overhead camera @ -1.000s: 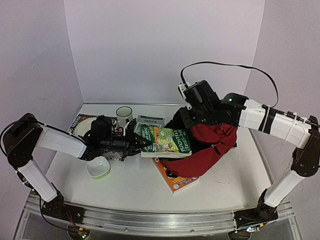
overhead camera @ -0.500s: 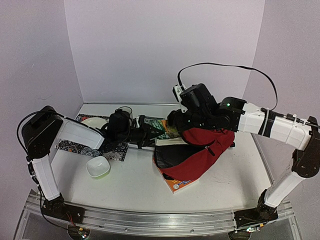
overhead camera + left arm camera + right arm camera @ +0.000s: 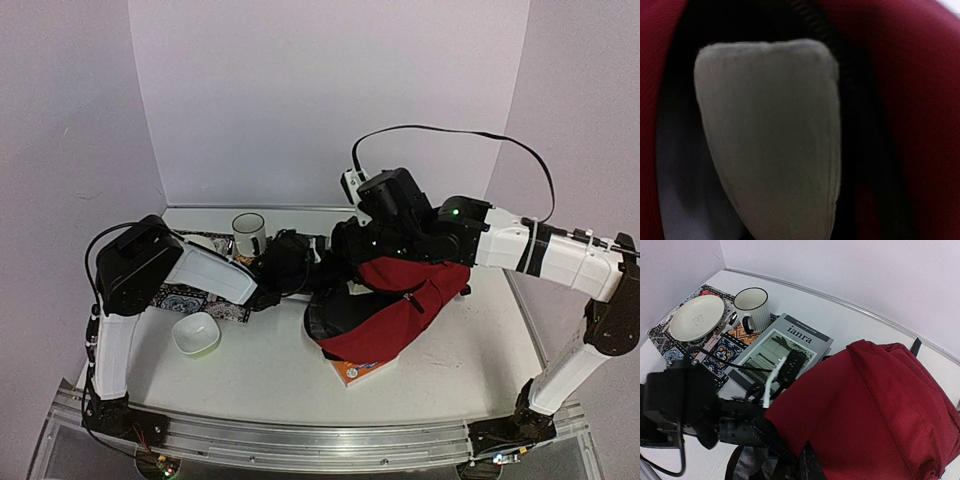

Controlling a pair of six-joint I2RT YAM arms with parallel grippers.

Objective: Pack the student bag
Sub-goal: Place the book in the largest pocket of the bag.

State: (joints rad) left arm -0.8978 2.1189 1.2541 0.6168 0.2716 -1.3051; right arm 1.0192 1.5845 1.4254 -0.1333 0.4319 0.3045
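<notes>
White counter (image 3: 260, 385), lower frame: orange book (image 3: 350, 373) under student bag (image 3: 400, 315), centre; white bowl (image 3: 196, 333) lower left; right fingers (image 3: 808, 466) pressed together on bag fabric; left fingers hidden inside bag, state unclear. Mug (image 3: 248, 232) behind; pale walls (image 3: 300, 100).

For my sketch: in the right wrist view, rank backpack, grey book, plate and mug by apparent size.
1. red backpack
2. grey ianra book, partly hidden
3. plate, then mug, though these two look close
</notes>
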